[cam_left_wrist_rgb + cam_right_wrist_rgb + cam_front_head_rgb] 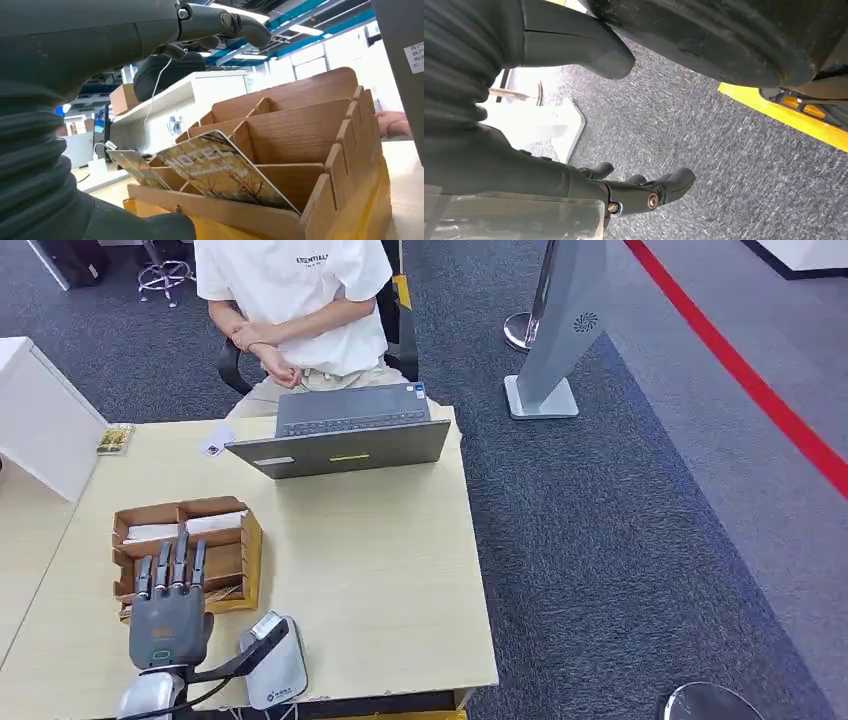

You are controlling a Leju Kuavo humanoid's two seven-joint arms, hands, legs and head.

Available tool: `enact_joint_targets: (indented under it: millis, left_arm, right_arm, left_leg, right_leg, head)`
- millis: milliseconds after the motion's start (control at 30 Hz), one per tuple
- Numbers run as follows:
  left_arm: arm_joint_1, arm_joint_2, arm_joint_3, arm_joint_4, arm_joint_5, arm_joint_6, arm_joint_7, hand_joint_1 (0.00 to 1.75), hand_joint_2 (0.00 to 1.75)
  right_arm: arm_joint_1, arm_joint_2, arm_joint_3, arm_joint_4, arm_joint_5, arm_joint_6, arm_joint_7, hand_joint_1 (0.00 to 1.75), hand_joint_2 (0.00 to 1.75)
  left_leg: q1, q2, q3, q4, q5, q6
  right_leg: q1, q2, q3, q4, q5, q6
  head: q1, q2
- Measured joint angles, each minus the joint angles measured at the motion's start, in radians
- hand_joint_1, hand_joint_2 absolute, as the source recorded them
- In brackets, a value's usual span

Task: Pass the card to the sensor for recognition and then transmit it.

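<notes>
Hiding the wooden organizer's [218,515] near cells, left hand [170,602] hovers, fingers straight.

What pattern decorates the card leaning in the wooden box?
Bare trees on yellowish ground, on the card; left wrist view.

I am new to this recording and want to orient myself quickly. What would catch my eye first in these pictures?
First, the robot's left hand, fingers spread, hovers at the near edge of the wooden card box on the pale table; it holds nothing. The left wrist view shows a printed card leaning in the box's near compartment. Across the table, a person sits behind an open grey laptop.
</notes>
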Motion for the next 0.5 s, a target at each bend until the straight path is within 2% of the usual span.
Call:
enact_joint_targets:
  millis: [500]
  left_arm:
    - [-0.002, 0.000, 0.000, 0.016, 0.001, 0.000, -0.005, 0.00, 1.75]
  right_arm:
    - [0.000, 0.000, 0.000, 0.000, 0.000, 0.000, 0.000, 0.00, 1.75]
  left_leg:
    - [0.000, 0.000, 0.000, 0.000, 0.000, 0.000]
  right_leg:
    - [0.000, 0.000, 0.000, 0.000, 0.000, 0.000]
  head:
    - [0.000, 0.000]
